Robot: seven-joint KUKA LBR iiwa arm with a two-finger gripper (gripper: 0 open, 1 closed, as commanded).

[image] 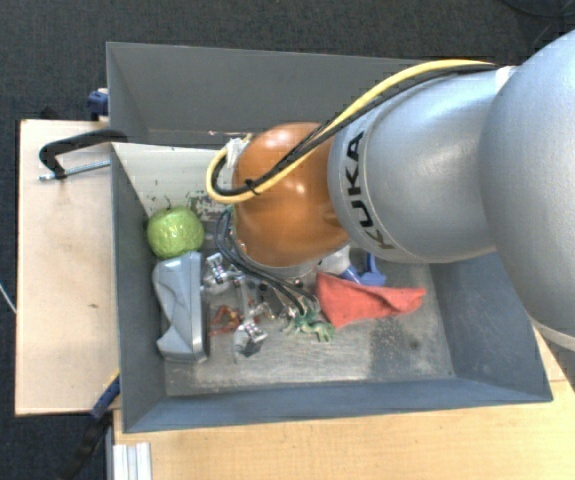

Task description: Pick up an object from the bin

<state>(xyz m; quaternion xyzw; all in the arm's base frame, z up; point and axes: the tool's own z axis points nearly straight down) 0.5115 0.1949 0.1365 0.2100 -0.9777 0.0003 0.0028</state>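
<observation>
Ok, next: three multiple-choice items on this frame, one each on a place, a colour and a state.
1. Where in the bin does the green ball lie?
A) right corner B) view's left side C) middle of the near edge
2. What colour is the crumpled thing to the view's right of the hand?
A) yellow B) white C) red
3. How does the hand stand?
A) down inside the bin B) raised above the rim C) outside the bin
Key: 1 B, it sits by the left wall; 2 C, plainly red; 3 A, it is low among the small things.
</observation>
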